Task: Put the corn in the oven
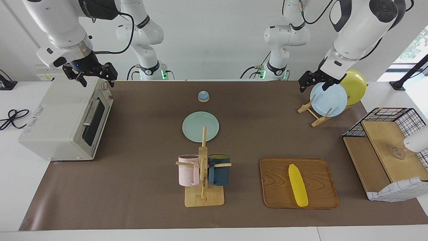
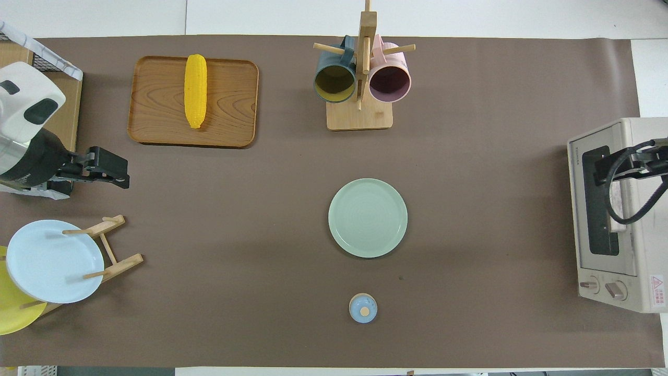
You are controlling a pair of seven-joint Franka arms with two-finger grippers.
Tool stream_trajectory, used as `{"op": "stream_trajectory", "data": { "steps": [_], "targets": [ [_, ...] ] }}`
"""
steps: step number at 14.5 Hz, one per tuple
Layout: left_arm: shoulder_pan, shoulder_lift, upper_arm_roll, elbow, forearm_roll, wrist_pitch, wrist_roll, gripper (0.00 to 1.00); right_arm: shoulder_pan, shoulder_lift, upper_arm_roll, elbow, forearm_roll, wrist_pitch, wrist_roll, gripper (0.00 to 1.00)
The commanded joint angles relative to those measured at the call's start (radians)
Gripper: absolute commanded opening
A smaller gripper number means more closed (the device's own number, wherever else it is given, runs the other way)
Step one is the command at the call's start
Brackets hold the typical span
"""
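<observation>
One corn (image 1: pixel 298 185) lengthwise on tray (image 1: pixel 274 187), tip robotward

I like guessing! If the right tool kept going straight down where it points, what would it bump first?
Probably the oven: the right tool, open, hangs over its top. Exact height is hard to judge.

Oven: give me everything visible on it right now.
The oven is a boxy off-white toaster oven at the right arm's end of the table. Its dark glass door is shut, with a metal bar handle across it and two knobs beside the door. The casing looks like scuffed painted metal. It stands upright, partly on the brown mat. The right gripper hangs open over it; nothing touches it.
</observation>
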Motion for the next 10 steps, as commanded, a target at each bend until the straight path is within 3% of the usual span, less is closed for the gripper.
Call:
{"op": "stream_trajectory", "data": {
  "steps": [1,8,10],
  "targets": [
    [0.005,-0.005,-0.006,0.0,0.007,0.012,-0.008,1.0,-0.01,0.01,0.005,0.015,0.028,0.009,0.01,1.0],
    [0.01,-0.014,-0.001,-0.006,-0.016,0.044,-0.006,1.0,-0.005,0.003,0.005,0.007,0.027,0.009,0.019,1.0],
    [0.008,-0.012,-0.003,-0.021,-0.016,0.113,0.003,1.0,-0.005,-0.002,0.005,-0.005,0.026,0.009,0.019,1.0]
  ]
}}
